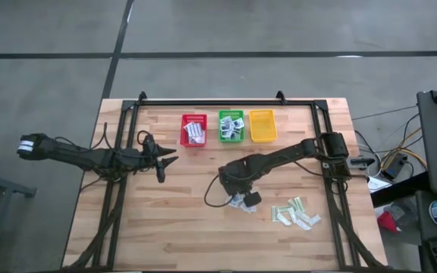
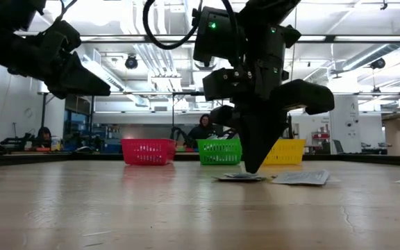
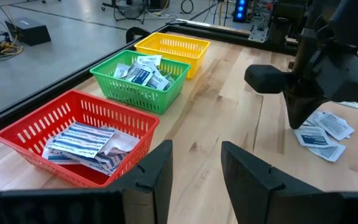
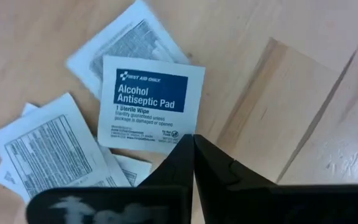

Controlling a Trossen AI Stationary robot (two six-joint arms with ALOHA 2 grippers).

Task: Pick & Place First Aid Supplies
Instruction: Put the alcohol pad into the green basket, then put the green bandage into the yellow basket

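An alcohol pad (image 4: 149, 104), a small square white-and-blue packet, is seen lying flat on the surface, overlapping other pads (image 4: 48, 146) of a little heap. In the high view this heap (image 1: 243, 202) is found near the middle of the surface, in front of the baskets, with a second scatter of pale strips (image 1: 294, 213) just beside it toward the right edge.

The pad is judged to be very light, thin and limp, with a slick foil-paper skin; it is likely to slide on the wood or drag a neighbour along. An edge or corner is the only place offered for a hold, best where it rides up over the packet below.

The right pincer (image 4: 193, 144) is pressed down at the near edge of the pad, its fingers (image 4: 219, 163) closed together. Whether the pad's edge is actually nipped between the tips cannot be told; in the right wrist view the tips meet just at that edge, and a thin corner may or may not be caught.

The left pincer (image 3: 194, 165) is held spread and empty above the surface near the red basket (image 3: 67, 115), well apart from the heap. Striped packets are already lying in the red basket, square pads in the green basket (image 3: 126, 87); the yellow basket (image 3: 169, 46) appears empty.
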